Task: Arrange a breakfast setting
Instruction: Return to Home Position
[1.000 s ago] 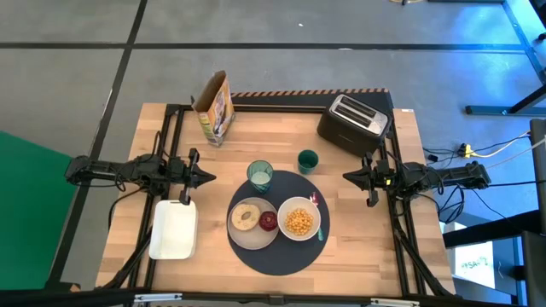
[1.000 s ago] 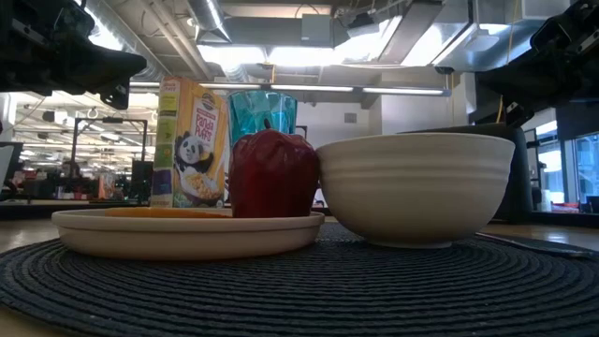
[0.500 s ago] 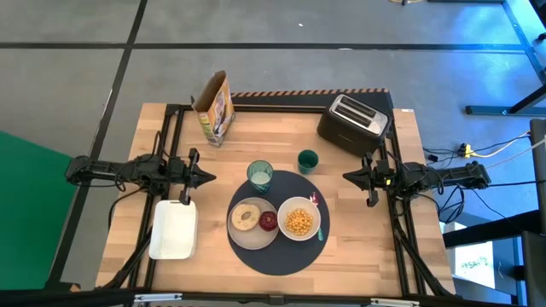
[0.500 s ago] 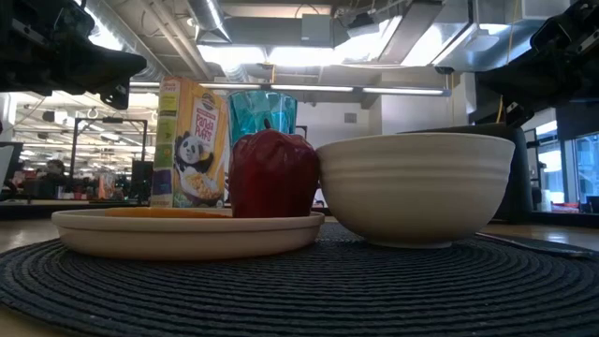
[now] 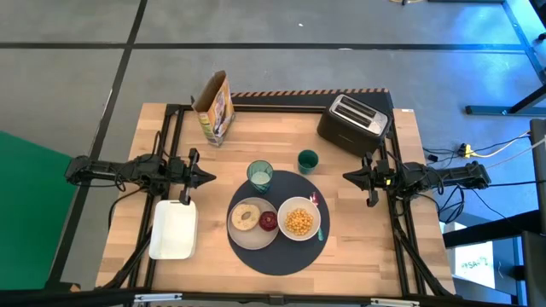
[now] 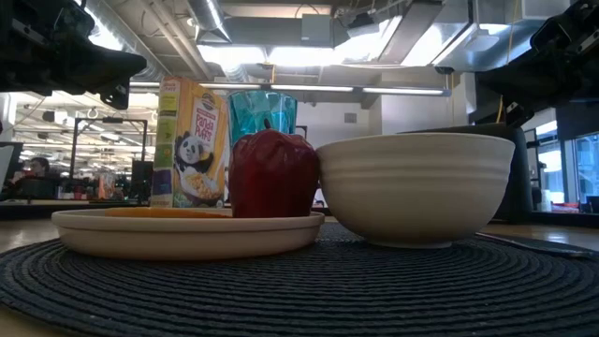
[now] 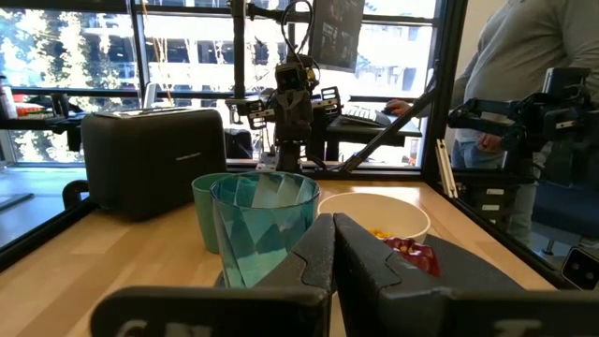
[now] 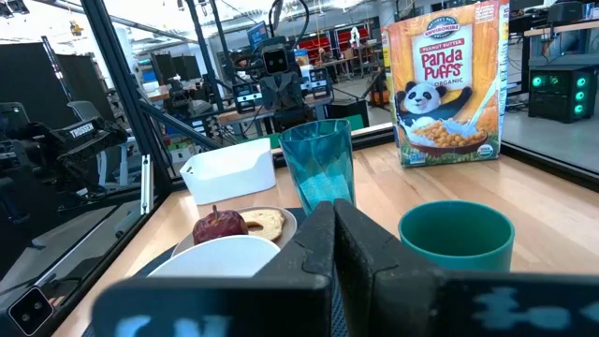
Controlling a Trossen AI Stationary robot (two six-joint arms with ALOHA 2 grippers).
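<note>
On wooden table (image 5: 358, 247), seeing dark-grey mat (image 5: 281, 260) lying at front centre, carrying beige plate (image 5: 247, 240) with bagel (image 5: 246, 216) and apple (image 5: 269, 222), and white bowl (image 5: 282, 211) of cereal (image 5: 299, 223) just beside it on the right. Finding spoon (image 5: 320, 223) lying just right of bowl, tumbler (image 5: 260, 176) standing at mat's far-left edge, green cup (image 5: 307, 160) just beyond mat. Noting left gripper (image 5: 207, 177) and right gripper (image 5: 347, 176) hanging at opposite table sides, fingers pressing together, gripping nothing.

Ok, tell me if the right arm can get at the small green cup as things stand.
Probably yes. The right end effector waits right of the green cup with only bare wood between them; the toaster stands clear, farther back.
</note>
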